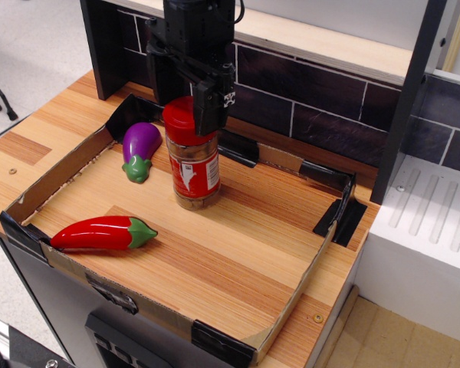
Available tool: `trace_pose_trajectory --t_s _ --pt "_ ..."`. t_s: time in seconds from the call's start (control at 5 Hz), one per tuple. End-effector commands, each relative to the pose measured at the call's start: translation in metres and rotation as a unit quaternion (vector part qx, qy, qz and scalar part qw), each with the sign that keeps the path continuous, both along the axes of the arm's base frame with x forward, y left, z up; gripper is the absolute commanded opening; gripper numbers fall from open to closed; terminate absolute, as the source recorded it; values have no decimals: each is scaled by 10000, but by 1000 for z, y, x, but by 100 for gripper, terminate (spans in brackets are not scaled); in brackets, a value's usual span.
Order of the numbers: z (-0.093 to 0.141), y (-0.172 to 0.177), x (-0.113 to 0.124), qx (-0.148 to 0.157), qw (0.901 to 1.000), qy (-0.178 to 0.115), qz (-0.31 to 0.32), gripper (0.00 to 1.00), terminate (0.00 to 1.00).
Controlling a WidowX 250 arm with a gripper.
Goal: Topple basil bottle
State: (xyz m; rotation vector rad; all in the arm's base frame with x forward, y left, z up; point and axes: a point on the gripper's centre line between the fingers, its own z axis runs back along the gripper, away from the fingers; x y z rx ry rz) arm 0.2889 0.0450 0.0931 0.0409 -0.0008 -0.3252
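At the red cap, claw (202,115); basil bottle (193,156) upright.

Gripper (203,107) upper body cut off by top edge; its near finger covers the right side of the basil bottle (194,161) cap. Far finger hidden behind cap, so jaw spacing unreadable. Label print too small to read.

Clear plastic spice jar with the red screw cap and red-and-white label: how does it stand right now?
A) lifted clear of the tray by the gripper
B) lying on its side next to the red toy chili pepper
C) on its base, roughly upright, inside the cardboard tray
C: the clear plastic spice jar with the red cap rests on its base on the cardboard tray floor, with the black gripper at its cap.
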Motion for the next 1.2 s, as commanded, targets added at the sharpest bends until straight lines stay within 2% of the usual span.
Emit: trace_pose_trajectory --t_s 0.0,0.2,0.4,0.6,0.8,1.0 --pt "1 1 4 10 9997 -193 -128 100 0" --pt "1 0 0 -136 9994 -168 -288 100 0" --pt "6 1 -7 -227 9985 -37 -496 0 0" --pt "24 5 -12 12 9981 275 -544 0 0" --pt "40 9 -18 416 9959 690 -406 0 0" --pt "41 6 -20 898 9931 626 -416 0 0"
